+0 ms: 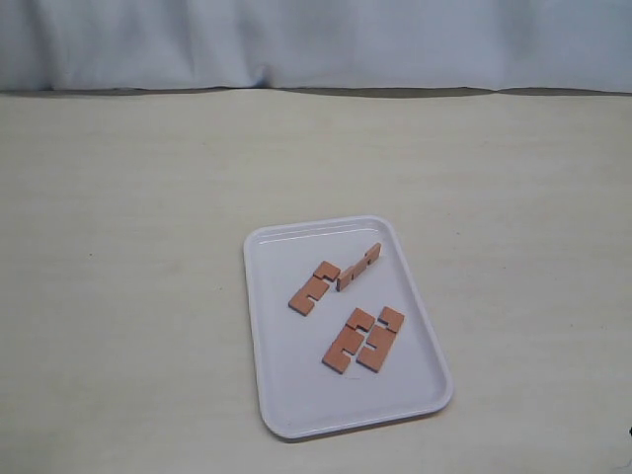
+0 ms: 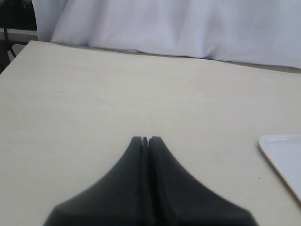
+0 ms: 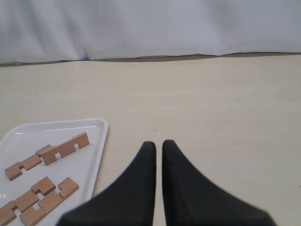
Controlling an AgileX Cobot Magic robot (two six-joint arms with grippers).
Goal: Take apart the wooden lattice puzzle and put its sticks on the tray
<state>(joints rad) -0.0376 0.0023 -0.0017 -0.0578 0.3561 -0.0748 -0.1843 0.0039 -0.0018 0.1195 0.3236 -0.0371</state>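
On the bench (image 1: 128, 257), right of centre and toward the near edge in the exterior view: the tray (image 1: 272, 375), white, long side running near to far, slightly turned. Resting on it, four sticks (image 1: 348, 341), all separate, none interlocked. Toward the far end, a flat stick (image 1: 314, 287) lying notches to the right, and just right of it a tilted stick (image 1: 358, 267) standing on its long edge; ends close together, whether touching cannot be told. Nearer, a pair lying flat side by side, edges meeting, notched sides facing each other. Beyond the bench, a pale cloth (image 1: 316, 39) as backdrop

From the left wrist view: left end effector (image 2: 145, 139) closed up, dark fingers pressed together, gripping nothing, hovering over bare bench. Off to one side, only a rounded corner of the tray (image 2: 282, 155), well apart from the fingertips

From the right wrist view: right end effector (image 3: 159, 146) all but closed, a thin slit of bench showing between the fingers, nothing held. Just beside it, the tray rim (image 3: 101, 136), with the edge-standing stick (image 3: 66, 147), the flat one (image 3: 29, 162) and the pair (image 3: 35, 194) all inside the rim
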